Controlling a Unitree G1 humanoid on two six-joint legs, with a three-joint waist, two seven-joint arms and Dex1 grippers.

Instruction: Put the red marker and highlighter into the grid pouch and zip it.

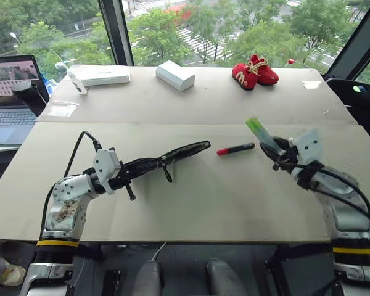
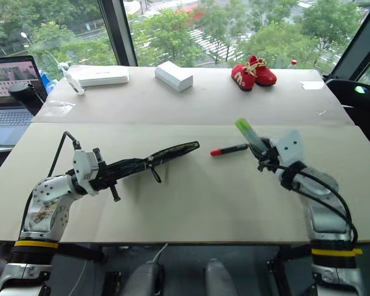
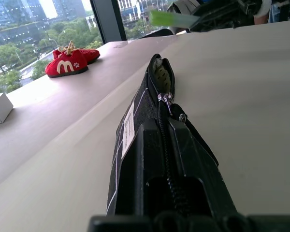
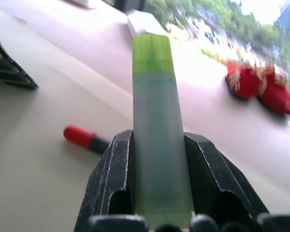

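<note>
Neither pen is in the pouch yet, and the zip is still open. On the left, the left gripper (image 1: 124, 179) is clamped shut on one end of the grid pouch (image 1: 166, 158), holding it out over the table (image 1: 203, 203) with its open mouth facing right. The red marker (image 1: 235, 149) lies on the table between the two arms, untouched. On the right, the right gripper (image 1: 276, 150) is raised and pinches the highlighter (image 1: 259, 131), green cap pointing forward. Insertion looks next.
</note>
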